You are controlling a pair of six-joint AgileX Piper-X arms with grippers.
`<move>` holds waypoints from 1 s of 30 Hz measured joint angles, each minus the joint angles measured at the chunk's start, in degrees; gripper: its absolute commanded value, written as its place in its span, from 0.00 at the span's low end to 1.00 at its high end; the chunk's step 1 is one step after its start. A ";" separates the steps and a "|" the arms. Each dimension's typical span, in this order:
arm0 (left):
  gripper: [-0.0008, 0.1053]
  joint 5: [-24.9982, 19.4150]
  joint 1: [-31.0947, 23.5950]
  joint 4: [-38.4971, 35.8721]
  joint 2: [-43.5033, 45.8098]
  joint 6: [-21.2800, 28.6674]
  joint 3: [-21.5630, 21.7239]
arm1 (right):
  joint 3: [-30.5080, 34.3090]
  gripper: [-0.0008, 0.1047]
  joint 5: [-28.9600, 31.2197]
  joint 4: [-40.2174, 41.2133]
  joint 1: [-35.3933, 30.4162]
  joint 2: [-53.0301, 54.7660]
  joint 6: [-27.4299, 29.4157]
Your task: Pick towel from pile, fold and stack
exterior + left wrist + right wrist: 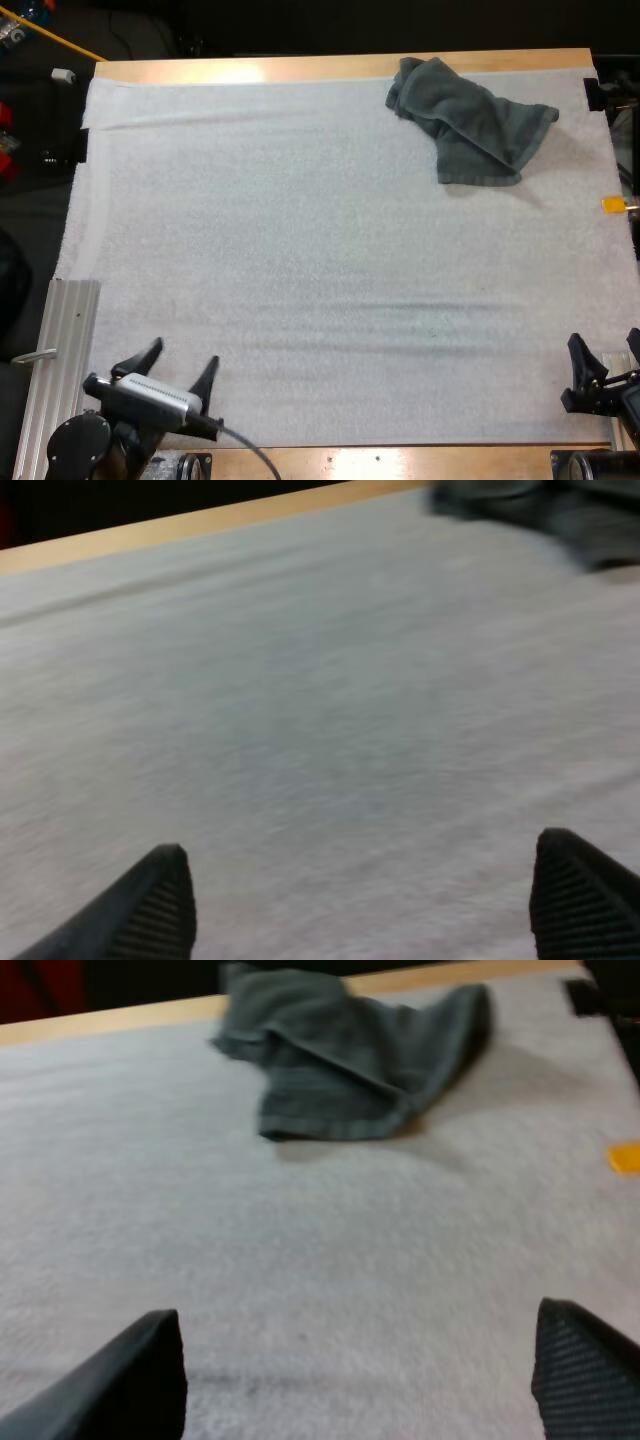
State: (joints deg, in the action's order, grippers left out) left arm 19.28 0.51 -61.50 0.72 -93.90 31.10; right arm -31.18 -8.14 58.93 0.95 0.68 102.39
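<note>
Crumpled dark grey-green cloth towel (470, 120): lies on the white cloth mat (300, 260), upper right of the high view, near the far edge of the wooden bench (250, 70).
My left gripper (183, 353): released, lower left, fingers apart over bare mat.
My right gripper (603, 345): released, lower right, well apart from the towel.

Right hand (606, 348) cut off, towel (545, 510) blurred
</note>
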 measured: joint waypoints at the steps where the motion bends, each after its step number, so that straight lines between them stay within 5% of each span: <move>1: 0.64 0.86 0.59 0.06 0.00 0.00 0.00 | -0.47 0.67 -0.65 0.00 0.00 0.00 0.56; 10: 0.64 8.29 6.09 4.80 -0.08 0.00 3.13 | -5.05 0.67 -8.77 0.12 0.00 -1.84 0.93; 30: 0.64 8.71 6.26 6.79 -2.11 -0.14 4.19 | -15.09 0.67 -8.51 -12.91 0.00 -37.17 -2.17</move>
State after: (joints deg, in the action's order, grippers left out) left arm 27.99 6.77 -54.71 -1.39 -94.04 35.30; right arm -46.27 -16.65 46.03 0.95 -36.49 100.22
